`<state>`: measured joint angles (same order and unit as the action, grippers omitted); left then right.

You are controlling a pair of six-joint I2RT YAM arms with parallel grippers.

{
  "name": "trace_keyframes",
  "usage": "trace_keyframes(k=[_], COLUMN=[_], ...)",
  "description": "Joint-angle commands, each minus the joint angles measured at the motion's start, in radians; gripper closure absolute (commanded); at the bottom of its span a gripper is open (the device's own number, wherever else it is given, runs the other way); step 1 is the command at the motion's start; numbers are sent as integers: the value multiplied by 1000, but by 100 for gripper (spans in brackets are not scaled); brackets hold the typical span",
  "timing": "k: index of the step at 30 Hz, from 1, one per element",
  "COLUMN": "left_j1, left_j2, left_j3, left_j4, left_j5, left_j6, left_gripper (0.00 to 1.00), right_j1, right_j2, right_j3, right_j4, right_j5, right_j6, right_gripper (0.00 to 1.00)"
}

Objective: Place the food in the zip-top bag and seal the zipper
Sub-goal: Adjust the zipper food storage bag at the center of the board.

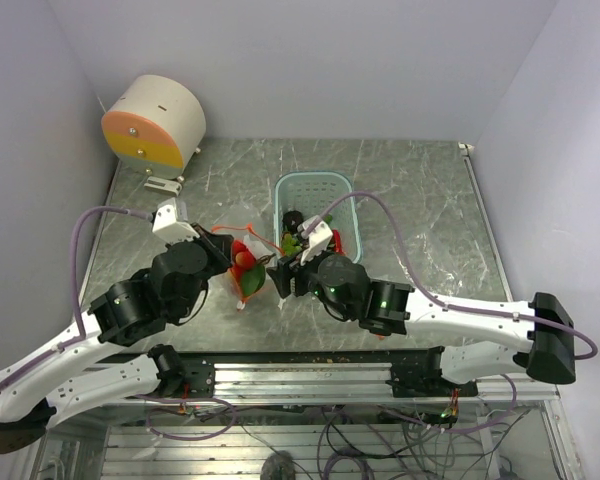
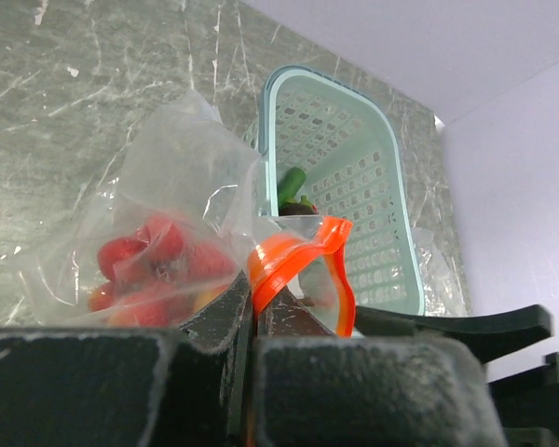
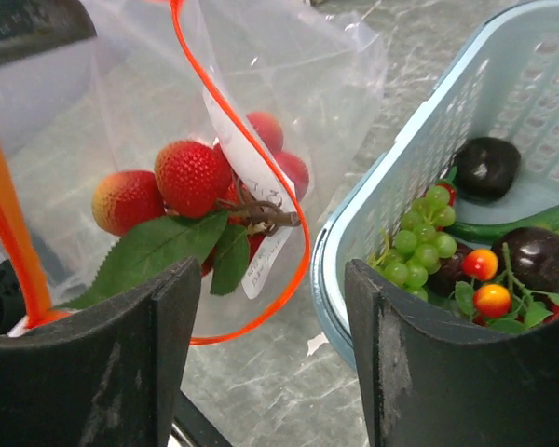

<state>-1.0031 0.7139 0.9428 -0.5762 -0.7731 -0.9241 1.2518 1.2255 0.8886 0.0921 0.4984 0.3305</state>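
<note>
- Zip-top bag (image 1: pixel 238 280): clear and floppy, it sits on the grey marbled table (image 1: pixel 420 220) between the two grippers, just left of the light-blue basket (image 1: pixel 316 182).
- Left gripper (image 2: pixel 253 307): clenched tight on the orange-red zipper (image 2: pixel 303 247), pinching the strip at the bag's mouth and holding it up.
- Right gripper (image 3: pixel 268 279): its fingers are spread well apart and grasp nothing. It hovers over the gap between the bag and the basket's near rim.
- Red fruits (image 3: pixel 191 177) with green leaves lie inside the bag.
- Green grapes (image 3: pixel 419 244), dark purple fruits (image 3: pixel 545 256) and small orange ones lie in the basket.
</note>
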Motion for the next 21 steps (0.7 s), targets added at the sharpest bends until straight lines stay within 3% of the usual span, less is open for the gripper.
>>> trace_keyframes(k=[1, 8, 10, 11, 12, 17, 21], left_j1=[2, 2, 3, 2, 2, 2, 2], left_j2=[-14, -49, -63, -68, -73, -57, -17], left_j3=[44, 51, 52, 51, 48, 52, 82], left_j4=[18, -3, -15, -22, -29, -184, -339], left_j5=[-26, -34, -42, -48, -59, -141, -176], left_j6=[4, 5, 7, 14, 23, 5, -31], left_gripper=[93, 93, 93, 93, 93, 93, 93], right_j1=[-11, -51, -59, -64, -69, -75, -78], right_j2=[44, 93, 104, 108, 110, 140, 225], right_j3=[1, 31, 46, 56, 74, 317, 506], right_j4=[19, 39, 36, 34, 29, -90, -185], right_j5=[-36, -67, -79, -87, -92, -137, -305], right_j6=[36, 42, 43, 46, 46, 6, -25], right_gripper=[40, 51, 74, 94, 100, 100, 100])
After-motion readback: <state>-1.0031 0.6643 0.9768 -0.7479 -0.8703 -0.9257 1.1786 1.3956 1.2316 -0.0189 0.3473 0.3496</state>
